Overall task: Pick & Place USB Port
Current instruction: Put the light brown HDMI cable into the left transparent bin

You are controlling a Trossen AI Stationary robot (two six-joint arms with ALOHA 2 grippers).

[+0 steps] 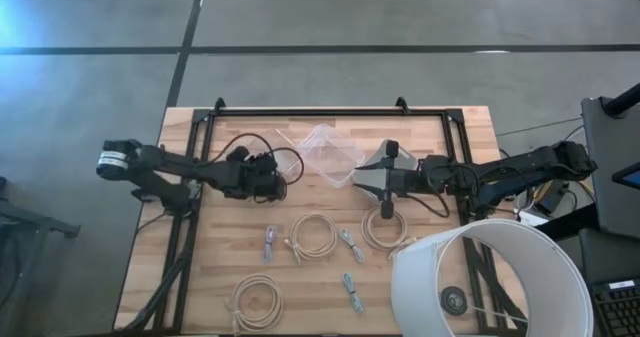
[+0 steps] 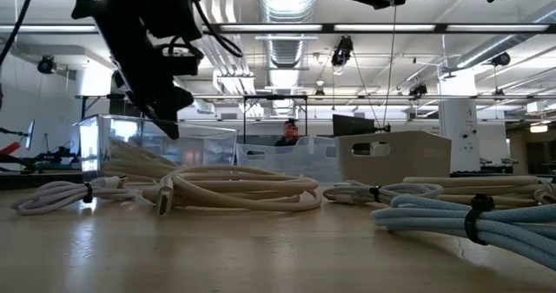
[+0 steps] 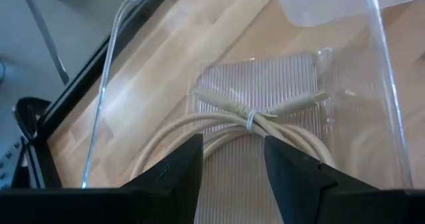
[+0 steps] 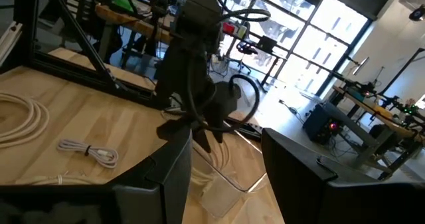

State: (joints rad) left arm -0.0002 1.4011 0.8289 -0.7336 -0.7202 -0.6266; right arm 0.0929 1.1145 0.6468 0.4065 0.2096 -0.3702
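While the left gripper (image 3: 232,167) hangs open above the clear bin (image 1: 322,149), a coiled USB cable (image 3: 255,121) lies inside, just beyond its fingertips. The right gripper (image 4: 222,164), jaws apart, waits beside the bin. The cable's lower loops are cut off.

High view: straight down, far off, takes in the whole table (image 1: 240,127) and both arms. Low view: at tabletop level, facing across into the room, cables (image 2: 234,189) close to the lens. Left wrist view: tilted down, very near, onto a clear bin (image 3: 265,98) holding a cable. Right wrist view: level across the table toward the left arm (image 4: 192,71) and windows. All four share the tabletop.
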